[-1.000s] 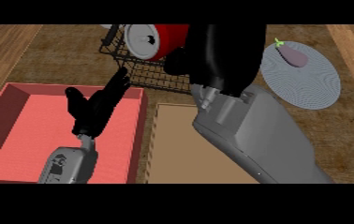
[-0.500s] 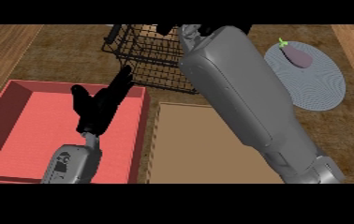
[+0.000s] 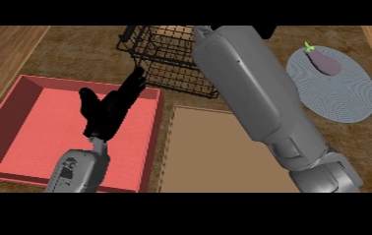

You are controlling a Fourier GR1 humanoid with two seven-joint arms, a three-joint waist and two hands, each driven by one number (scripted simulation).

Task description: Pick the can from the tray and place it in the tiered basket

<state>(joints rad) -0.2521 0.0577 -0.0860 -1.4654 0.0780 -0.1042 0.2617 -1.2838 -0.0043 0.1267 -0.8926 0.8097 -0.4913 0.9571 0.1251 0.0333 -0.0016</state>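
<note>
Can: I could not make it out anywhere in the head view, so I could record neither its colour nor its shape. Whether it sat behind the right forearm or past the upper edge, I could not tell.

Right forearm (image 3: pixel 247 91): a thick grey limb that ran from the lower right up across the view. It lay over the right part of the black wire tiered basket (image 3: pixel 163 57).

Right hand (image 3: pixel 266 30): I saw only a dark sliver beside the wrist, at the upper edge. I could not tell what state it was in or whether it held anything.

Left hand (image 3: pixel 105 112): black, with the fingers straight and spread upward, holding nothing. It showed over the right half of the red rectangular tray (image 3: pixel 40 131), its fingertips near the tray's far wall and just short of the basket.

Left forearm (image 3: pixel 76 172): grey, rising from the lower edge over the middle of the tray's near side.

Black wire tiered basket: it stood on the brown wooden counter (image 3: pixel 73 52), just beyond the tray's far right corner.

Tan rectangular board (image 3: pixel 210 160): it lay flat just beside the tray's right wall, partly under the right forearm.

Grey round ribbed plate (image 3: pixel 341 96): it was at the right, well apart from the tray.

Purple aubergine with a green stem (image 3: pixel 325 63): it rested on the plate's far part.
</note>
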